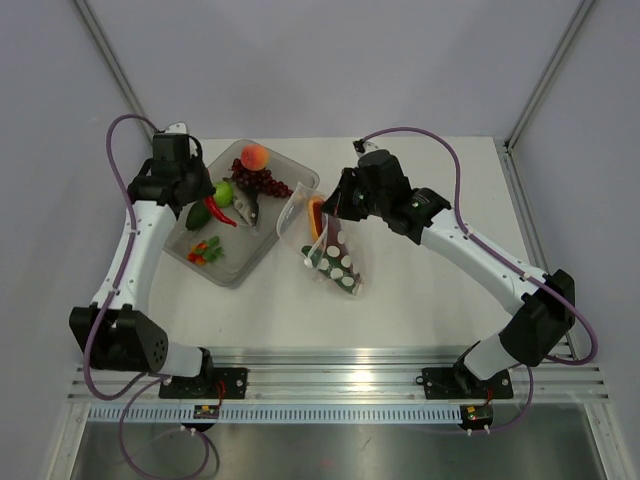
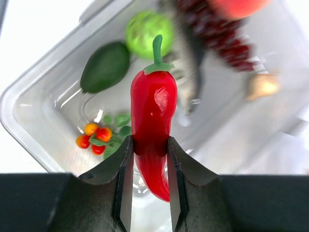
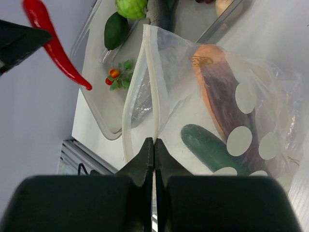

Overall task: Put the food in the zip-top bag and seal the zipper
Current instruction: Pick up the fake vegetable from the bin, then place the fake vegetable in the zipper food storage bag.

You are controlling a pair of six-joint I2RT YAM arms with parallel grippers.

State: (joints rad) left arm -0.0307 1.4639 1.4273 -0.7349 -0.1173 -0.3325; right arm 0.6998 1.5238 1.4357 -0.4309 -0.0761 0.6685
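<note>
My left gripper (image 2: 149,145) is shut on the red chili (image 2: 153,111) and holds it above the clear grey tray (image 1: 262,250); the chili also shows in the top view (image 1: 220,213) and the right wrist view (image 3: 55,46). My right gripper (image 3: 153,143) is shut on the zipper (image 3: 154,92) edge of the zip-top bag (image 1: 335,255), holding its mouth open. Inside the bag lie the dark-green cucumber (image 3: 210,150) and the orange-red wedge (image 3: 219,96). In the tray are the lime (image 2: 147,34), avocado (image 2: 105,66), peach (image 1: 254,157) and dark-red grapes (image 1: 262,182).
A sprig of small red and orange tomatoes (image 2: 94,137) with green leaves and a grey fish-like toy (image 1: 246,203) also lie in the tray. The bag lies just right of the tray. Grey walls close in the table at the back and sides.
</note>
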